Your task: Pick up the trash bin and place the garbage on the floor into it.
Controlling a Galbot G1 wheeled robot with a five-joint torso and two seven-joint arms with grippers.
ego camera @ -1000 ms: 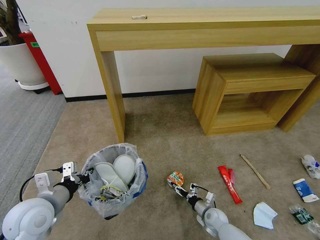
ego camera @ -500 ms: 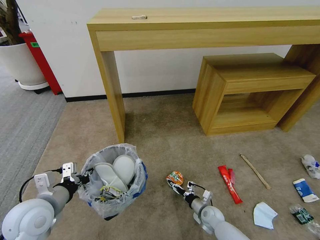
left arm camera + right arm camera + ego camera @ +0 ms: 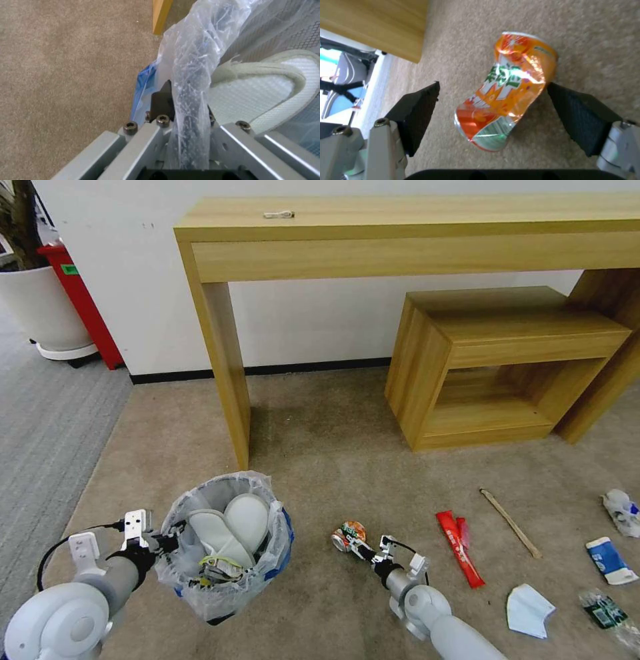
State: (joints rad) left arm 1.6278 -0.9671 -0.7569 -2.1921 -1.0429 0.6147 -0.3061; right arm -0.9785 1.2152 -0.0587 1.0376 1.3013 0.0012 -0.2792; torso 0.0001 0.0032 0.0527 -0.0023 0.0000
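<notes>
The right gripper (image 3: 355, 545) pushes forward toward one o'clock and now straddles the crushed can (image 3: 348, 533), where a second ago it trailed behind it; the open fingers (image 3: 416, 112) sit either side of the orange can (image 3: 506, 92), one pad touching its edge. The can itself nudges slightly toward nine o'clock. Over on the left, the trash bin (image 3: 227, 547) dips a touch toward six o'clock, the left gripper (image 3: 163, 543) clamped on its bag-lined rim (image 3: 190, 100) dropping with it.

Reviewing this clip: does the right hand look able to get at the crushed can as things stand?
Probably yes. The right hand is open with its fingers on either side of the crushed can, which lies alone on the carpet. Nothing sits between them.
</notes>
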